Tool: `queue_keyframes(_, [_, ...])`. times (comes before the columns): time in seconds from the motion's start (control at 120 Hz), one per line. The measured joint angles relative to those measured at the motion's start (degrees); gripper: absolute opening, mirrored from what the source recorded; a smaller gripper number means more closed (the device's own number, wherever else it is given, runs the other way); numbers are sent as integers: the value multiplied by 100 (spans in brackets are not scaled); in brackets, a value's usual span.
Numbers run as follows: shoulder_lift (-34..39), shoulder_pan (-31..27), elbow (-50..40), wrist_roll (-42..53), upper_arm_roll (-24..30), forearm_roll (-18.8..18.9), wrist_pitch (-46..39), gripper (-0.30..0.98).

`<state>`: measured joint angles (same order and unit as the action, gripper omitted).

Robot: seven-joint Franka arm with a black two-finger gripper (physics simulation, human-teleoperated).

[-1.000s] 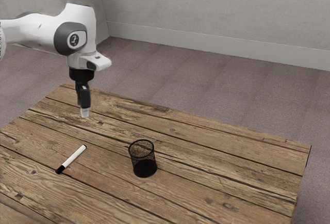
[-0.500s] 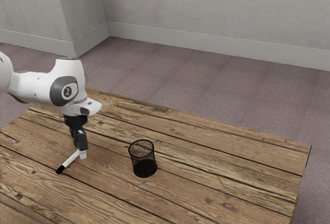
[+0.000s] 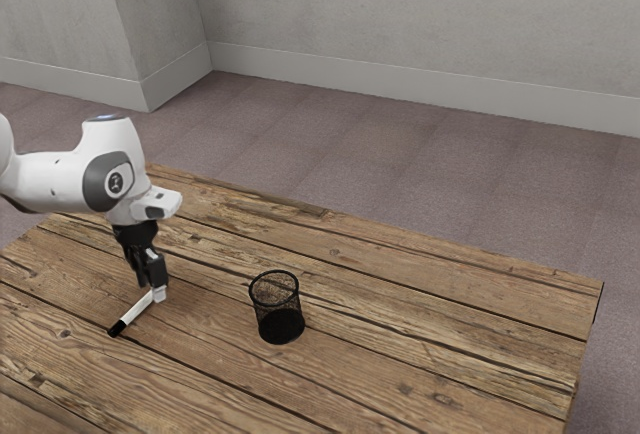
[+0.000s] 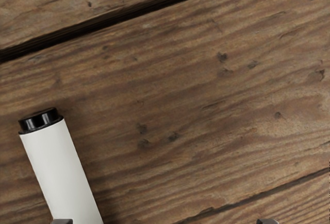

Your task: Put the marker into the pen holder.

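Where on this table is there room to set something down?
Bare table runs from the mesh pen holder to the edge on the exterior view's right, and behind the holder toward the wall. It's crowded at the marker, with the tool there.

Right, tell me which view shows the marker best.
The exterior view: the marker lies near the pincer, its black cap and most of its white barrel in sight. The wrist view gives a close-up of its short black end and part of the barrel.
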<state>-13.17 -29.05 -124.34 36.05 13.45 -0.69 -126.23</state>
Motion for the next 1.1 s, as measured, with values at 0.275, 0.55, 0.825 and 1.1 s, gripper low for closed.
queue_keyframes(0.275, [-194,-84,112,-312,-7,-322,-62,28])
queue_keyframes(0.55, [-442,-188,351,-529,-26,-337,-79,24])
queue_keyframes(0.825, [-634,-207,494,-668,-40,-318,-85,26])
queue_keyframes(1.1, [-671,-208,497,-757,-39,-292,-85,5])
